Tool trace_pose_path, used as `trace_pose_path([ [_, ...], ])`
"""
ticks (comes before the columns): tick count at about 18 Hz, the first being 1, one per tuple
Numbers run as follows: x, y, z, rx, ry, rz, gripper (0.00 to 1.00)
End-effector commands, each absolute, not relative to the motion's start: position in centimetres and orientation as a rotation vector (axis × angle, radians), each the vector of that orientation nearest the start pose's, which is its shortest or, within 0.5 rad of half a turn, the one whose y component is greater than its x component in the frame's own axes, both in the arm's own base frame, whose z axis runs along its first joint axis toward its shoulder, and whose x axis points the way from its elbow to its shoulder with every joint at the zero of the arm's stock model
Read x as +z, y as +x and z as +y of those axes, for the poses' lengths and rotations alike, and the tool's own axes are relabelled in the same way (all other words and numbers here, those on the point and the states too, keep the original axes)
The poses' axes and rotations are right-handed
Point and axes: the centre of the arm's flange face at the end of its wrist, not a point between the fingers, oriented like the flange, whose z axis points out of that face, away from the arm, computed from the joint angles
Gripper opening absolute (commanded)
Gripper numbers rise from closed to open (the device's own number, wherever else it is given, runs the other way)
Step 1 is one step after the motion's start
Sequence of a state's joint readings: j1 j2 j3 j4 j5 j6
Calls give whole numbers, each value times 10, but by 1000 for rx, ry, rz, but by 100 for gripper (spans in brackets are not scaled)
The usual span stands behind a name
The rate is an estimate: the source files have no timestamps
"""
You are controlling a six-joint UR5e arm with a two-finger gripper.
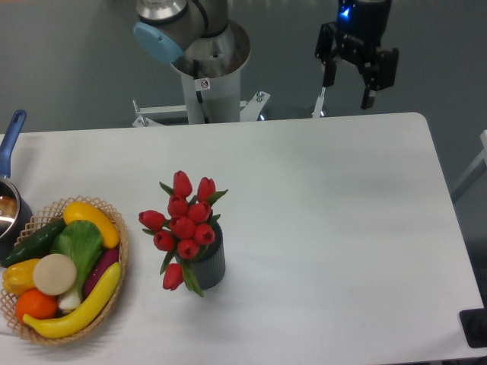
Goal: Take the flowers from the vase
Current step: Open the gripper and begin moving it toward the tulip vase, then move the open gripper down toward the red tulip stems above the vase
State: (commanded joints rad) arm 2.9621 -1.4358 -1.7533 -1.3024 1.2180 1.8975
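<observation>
White table (342,228), rounded corners, grey floor behind. Gripper (348,85) hangs above the far edge, fingers apart, holding nothing. Vase (211,262): dark grey, ribbed, upright on the table, well below and left of the gripper. Flowers (183,224) stand in it, red buds spreading wider than its mouth, one drooping at its left side. Wicker basket (118,258) farther left holds toy fruit and vegetables. Pan (9,205) at the left edge, partly cut off.

no text, brand or number can be read anywhere. a small round sticker (203,84) sits on the arm's base column (207,95) beyond the table's far edge, its marking too small to make out.
</observation>
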Motion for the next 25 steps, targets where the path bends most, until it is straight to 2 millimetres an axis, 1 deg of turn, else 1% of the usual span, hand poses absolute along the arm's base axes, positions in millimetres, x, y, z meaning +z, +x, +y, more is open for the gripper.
trace_pose_path([
  [4, 494, -416, 246, 390, -2679, 787, 100],
  [8, 477, -412, 244, 339, -2679, 758, 100],
  [9, 476, -412, 245, 333, -2676, 744, 100],
  [14, 475, -410, 253, 275, -2637, 547, 100],
  [16, 467, -411, 256, 240, -2636, 509, 100],
  [19, 456, -405, 261, 188, -2599, 467, 100],
  [22, 436, -392, 266, 110, -2529, 409, 100],
  [25, 429, -383, 272, 69, -2443, 379, 100],
])
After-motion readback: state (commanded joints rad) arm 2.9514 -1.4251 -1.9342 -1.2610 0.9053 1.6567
